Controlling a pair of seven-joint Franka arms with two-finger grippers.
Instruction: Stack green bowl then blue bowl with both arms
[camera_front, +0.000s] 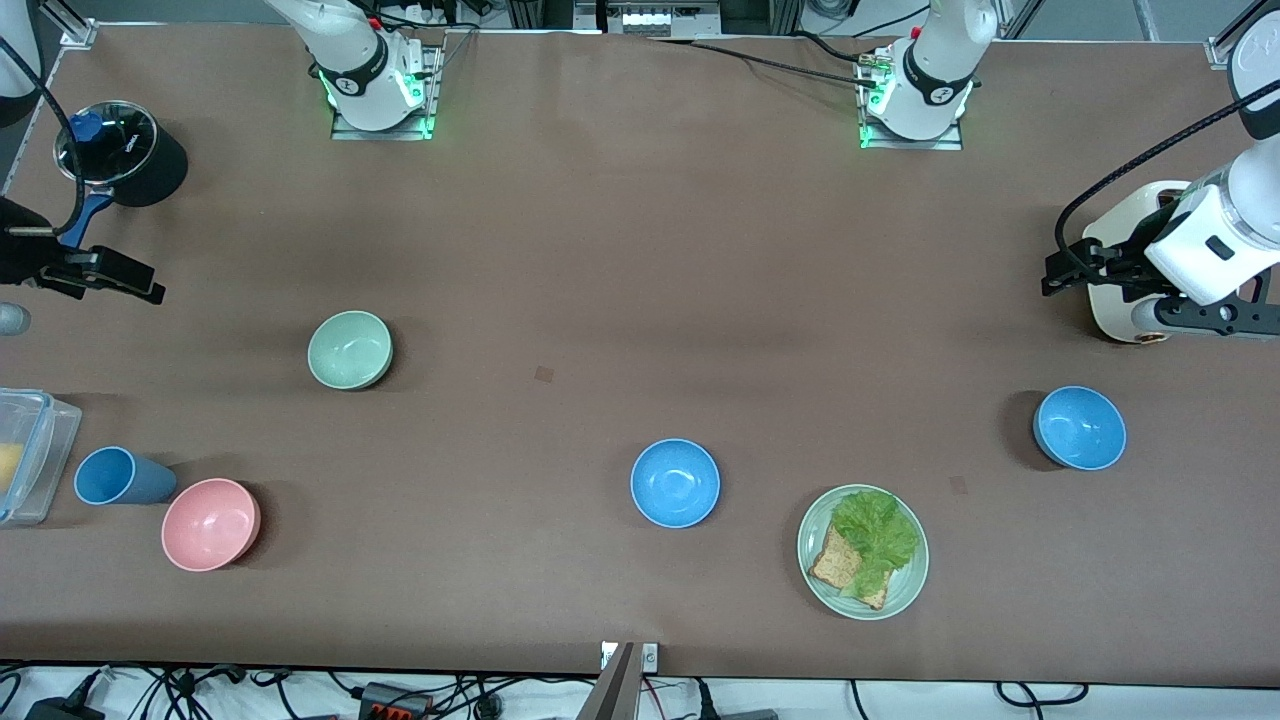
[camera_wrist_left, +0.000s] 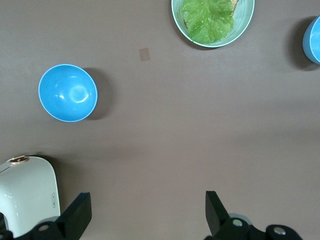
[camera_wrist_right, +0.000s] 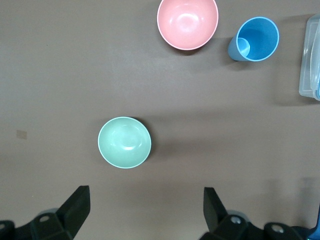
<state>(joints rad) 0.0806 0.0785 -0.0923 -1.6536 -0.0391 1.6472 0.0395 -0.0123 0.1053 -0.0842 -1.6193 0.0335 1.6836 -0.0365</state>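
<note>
The green bowl (camera_front: 350, 349) sits upright and empty on the brown table toward the right arm's end; it also shows in the right wrist view (camera_wrist_right: 124, 142). Two blue bowls stand apart: one (camera_front: 675, 483) mid-table near the front camera, the other (camera_front: 1080, 428) toward the left arm's end, also in the left wrist view (camera_wrist_left: 68, 93). My right gripper (camera_front: 130, 282) (camera_wrist_right: 145, 200) hangs open and empty over the table's right-arm end. My left gripper (camera_front: 1065, 272) (camera_wrist_left: 147, 205) hangs open and empty over the table beside a white toaster.
A pale-green plate (camera_front: 905, 590) with lettuce and bread lies beside the middle blue bowl. A pink bowl (camera_front: 210, 523), blue cup (camera_front: 120, 477) and clear container (camera_front: 30, 450) stand at the right arm's end, with a lidded black pot (camera_front: 125, 150). The white toaster (camera_front: 1125, 240) stands at the left arm's end.
</note>
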